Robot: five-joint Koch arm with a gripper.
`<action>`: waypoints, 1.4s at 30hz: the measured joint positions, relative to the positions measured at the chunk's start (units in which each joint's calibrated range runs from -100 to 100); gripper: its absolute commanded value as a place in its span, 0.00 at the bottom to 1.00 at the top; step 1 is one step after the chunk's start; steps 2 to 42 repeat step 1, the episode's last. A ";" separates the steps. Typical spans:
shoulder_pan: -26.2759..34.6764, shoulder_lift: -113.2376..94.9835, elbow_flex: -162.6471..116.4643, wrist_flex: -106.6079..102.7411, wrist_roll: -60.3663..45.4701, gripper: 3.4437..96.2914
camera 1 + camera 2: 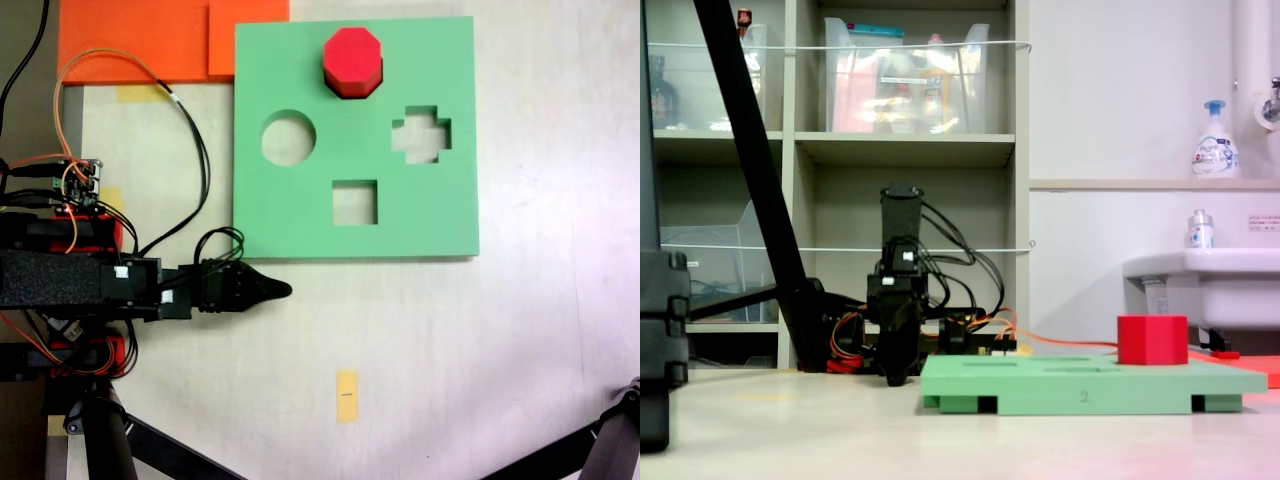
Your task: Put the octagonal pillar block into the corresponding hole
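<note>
Black tripod legs sit nearest the lens, below the green board in the first exterior view. Your jaws are pinched to a closed point, holding nothing, just off the board's lower-left corner, low over the desk. Red octagonal block stands at the board's top edge, seemingly seated in its hole, protruding. Judged nearly done; you only need to confirm seating.

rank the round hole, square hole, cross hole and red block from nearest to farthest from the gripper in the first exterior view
From the gripper, in the first exterior view:
1. Square hole, near the green board's lower edge.
2. Round hole, on the board's left; close to the square hole's distance.
3. Cross hole, on the right.
4. Red block, at the top edge.
</note>
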 measured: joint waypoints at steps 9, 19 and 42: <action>0.00 0.14 0.00 0.00 0.00 0.50; 0.00 0.14 0.00 0.00 0.00 0.50; 0.00 0.14 0.00 0.00 0.00 0.50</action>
